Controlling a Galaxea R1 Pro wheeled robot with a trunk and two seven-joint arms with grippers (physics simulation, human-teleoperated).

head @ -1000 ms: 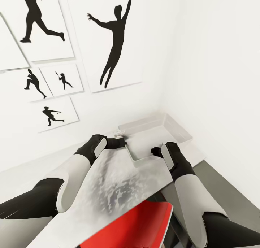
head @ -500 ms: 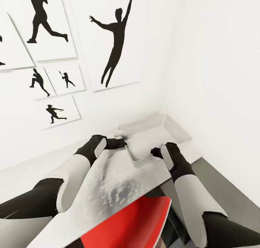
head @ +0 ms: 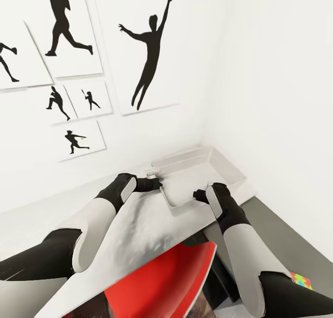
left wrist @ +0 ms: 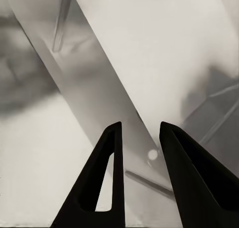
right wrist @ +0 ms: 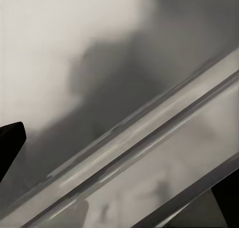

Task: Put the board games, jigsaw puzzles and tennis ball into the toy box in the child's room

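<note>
The toy box (head: pixel 229 170), a wide light-grey tray, looks empty and sits at the table's (head: pixel 138 225) far right end, in the room's corner. My left gripper (head: pixel 156 181) grips its left wall. In the left wrist view the gripper (left wrist: pixel 141 131) has a dark finger on each side of the tray's wall (left wrist: pixel 99 88). My right gripper (head: pixel 200 196) holds the near rim. In the right wrist view that rim (right wrist: pixel 149 133) runs slantwise between the fingers of the gripper (right wrist: pixel 114 175). A corner of a jigsaw puzzle (head: pixel 300 279) shows low on the right, past my right forearm.
White walls meet close behind the toy box, the left one hung with black silhouette sports pictures (head: pixel 148 54). A red seat (head: pixel 162 285) juts out under the table's near edge. Dark grey surface (head: pixel 277 234) lies to the right of the table.
The camera has swung, so the wall pictures slid right. The table edge drew back, baring more of the red seat and the jigsaw corner. Both grippers and the toy box kept their places together.
</note>
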